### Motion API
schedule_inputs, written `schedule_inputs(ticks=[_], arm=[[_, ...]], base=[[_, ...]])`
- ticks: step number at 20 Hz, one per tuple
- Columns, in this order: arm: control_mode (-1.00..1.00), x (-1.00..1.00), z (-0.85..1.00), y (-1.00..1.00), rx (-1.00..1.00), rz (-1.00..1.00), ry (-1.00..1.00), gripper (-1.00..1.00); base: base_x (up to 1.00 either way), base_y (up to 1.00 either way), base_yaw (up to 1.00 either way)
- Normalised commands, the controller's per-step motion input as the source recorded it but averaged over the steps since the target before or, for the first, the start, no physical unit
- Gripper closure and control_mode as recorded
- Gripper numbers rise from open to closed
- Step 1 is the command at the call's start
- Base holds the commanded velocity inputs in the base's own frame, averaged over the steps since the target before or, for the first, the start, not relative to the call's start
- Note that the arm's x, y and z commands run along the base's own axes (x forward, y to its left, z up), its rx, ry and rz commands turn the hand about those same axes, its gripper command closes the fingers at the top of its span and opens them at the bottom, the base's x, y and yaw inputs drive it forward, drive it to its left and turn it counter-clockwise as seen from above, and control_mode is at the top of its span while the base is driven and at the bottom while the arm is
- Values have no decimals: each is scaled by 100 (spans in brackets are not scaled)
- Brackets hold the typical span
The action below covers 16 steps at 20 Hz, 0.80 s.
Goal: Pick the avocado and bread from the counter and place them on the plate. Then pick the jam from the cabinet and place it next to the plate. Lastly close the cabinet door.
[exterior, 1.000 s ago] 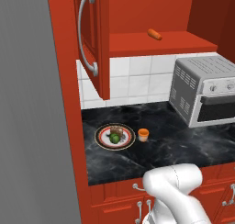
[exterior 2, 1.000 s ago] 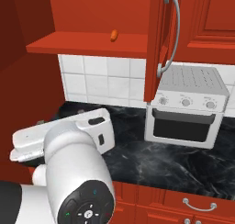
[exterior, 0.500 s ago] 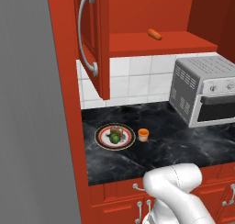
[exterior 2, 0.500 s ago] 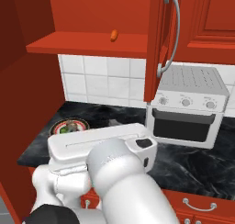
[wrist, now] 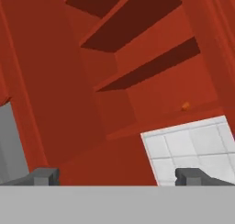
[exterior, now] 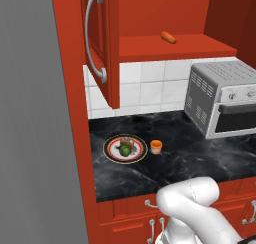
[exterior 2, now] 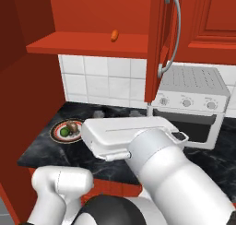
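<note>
On the black marble counter (exterior: 195,158) lies the plate (exterior: 111,153), red-rimmed, with the avocado (exterior: 125,150) and the bread (exterior: 129,141) on it. Just right of the plate stands the jam (exterior: 156,146), a small orange jar, apart from the rim. Plate (exterior 2: 59,126), avocado (exterior 2: 64,132) and bread (exterior 2: 72,126) also show from the right, beside my white arm. The cabinet (exterior: 165,18) is open and its cabinet door (exterior: 112,48) swings out toward me. My gripper (wrist: 117,177) is open and empty, its fingertips (wrist: 44,176) wide apart, looking up at the cabinet shelves.
An elongated orange item (exterior: 168,37) lies on the lowest cabinet shelf. A silver toaster oven (exterior: 225,100) stands on the counter at the right. White tiles (exterior: 150,88) back the counter. A tall red panel (exterior: 70,118) and a grey wall close off the left.
In the right base view my arm has swung across to the right and fills more of the picture. Plate, food and jam have not moved. The jaws stay open.
</note>
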Motion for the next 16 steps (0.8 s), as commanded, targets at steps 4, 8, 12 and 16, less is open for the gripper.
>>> schedule_inputs(ticks=[4,8,12,16], arm=[[-100,41,16,-26,21,15,10,-100],[-100,50,2,-21,15,19,4,-100],[-100,54,0,-21,9,18,0,-100],[-100,46,-2,-30,6,17,0,-100]], base=[[0,0,0],[0,0,0],[0,0,0],[0,0,0]])
